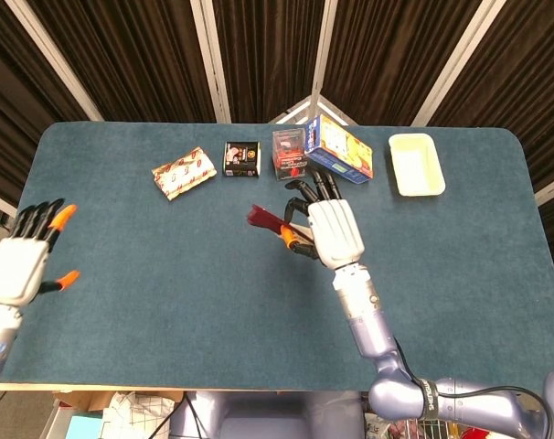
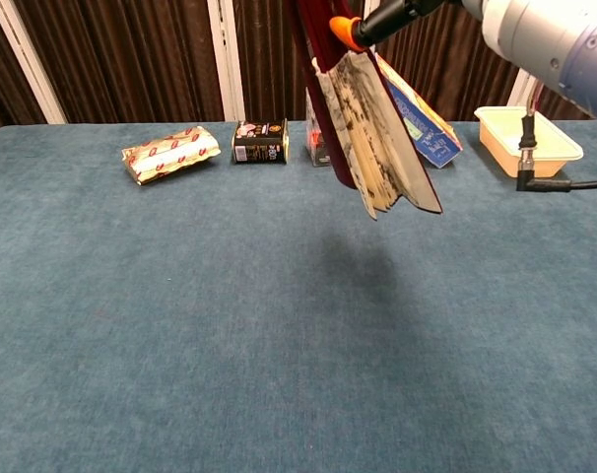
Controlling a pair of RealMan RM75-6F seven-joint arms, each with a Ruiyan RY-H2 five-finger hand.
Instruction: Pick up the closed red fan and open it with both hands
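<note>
hanging close before the chest camera, the red fan (image 2: 372,128) is lifted clear of the table (image 2: 279,335), its ribs only slightly parted. right hand (image 1: 330,227) grips it near the pivot, fingers wrapped around the folded ribs over the middle of the table. left hand (image 1: 21,261) hovers well apart at the table's left edge, fingers spread and holding nothing. to open it well, my judgement is the left hand should come across and pinch 1 outer rib while the right keeps the pivot firm, then sweep sideways slowly. pulling unevenly could tear the folds or twist the fan loose.
</note>
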